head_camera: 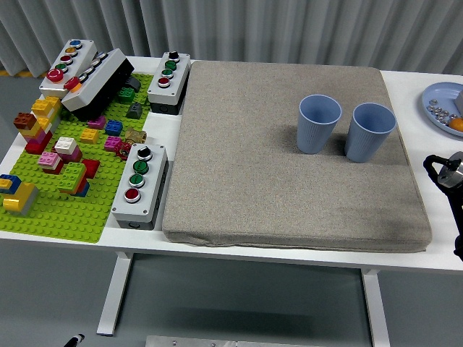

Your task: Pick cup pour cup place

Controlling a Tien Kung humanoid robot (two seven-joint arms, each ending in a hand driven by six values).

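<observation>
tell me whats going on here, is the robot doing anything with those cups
Not yet. Two blue cups, the left cup and the right cup, stand upright side by side on the grey mat, apart from each other and untouched. The robot's right hand is only just in view at the table's right edge, beside the mat and short of the cups. Only the tip of the left arm is in view. No person is at the table.
</observation>
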